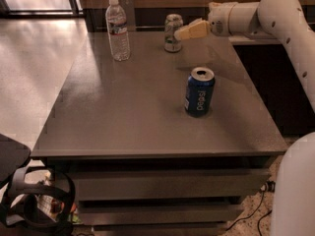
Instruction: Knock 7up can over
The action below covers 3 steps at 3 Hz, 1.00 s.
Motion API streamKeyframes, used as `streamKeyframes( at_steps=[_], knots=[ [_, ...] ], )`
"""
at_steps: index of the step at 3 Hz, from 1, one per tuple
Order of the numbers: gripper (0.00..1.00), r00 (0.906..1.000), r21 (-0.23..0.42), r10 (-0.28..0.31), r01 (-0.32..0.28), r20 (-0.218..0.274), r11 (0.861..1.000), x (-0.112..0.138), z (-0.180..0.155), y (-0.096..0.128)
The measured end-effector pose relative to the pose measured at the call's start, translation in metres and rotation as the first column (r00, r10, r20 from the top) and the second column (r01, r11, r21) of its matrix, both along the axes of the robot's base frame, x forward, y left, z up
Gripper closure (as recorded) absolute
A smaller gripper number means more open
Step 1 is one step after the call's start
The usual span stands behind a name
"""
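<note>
The 7up can (172, 32), pale silver-green with a metal top, stands upright at the back of the grey table (123, 112). My gripper (183, 32) reaches in from the right on the white arm (256, 16). Its cream-coloured tip is right beside the can's right side, at about mid height, touching it or nearly so.
A clear plastic water bottle (117, 29) stands at the back left of the table. A dark blue Pepsi can (199, 91) stands upright right of centre. A dark counter (275, 73) lies to the right, and cables lie on the floor at lower right and a dark object is at lower left.
</note>
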State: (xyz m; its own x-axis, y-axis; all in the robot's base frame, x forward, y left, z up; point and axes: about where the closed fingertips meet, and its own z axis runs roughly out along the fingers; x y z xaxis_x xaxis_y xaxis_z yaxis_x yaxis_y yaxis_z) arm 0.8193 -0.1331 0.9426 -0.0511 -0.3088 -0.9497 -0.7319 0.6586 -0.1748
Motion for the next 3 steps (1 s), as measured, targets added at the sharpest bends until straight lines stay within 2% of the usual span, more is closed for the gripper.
streamKeyframes(
  at_steps=[1,3],
  knots=[
    [0.0,0.9999,0.024,0.011,-0.011,-0.008,1.0,0.024,-0.014,0.012],
    [0.0,0.9972,0.063,0.049,-0.046,-0.057,0.997,0.04,-0.032,0.032]
  ],
)
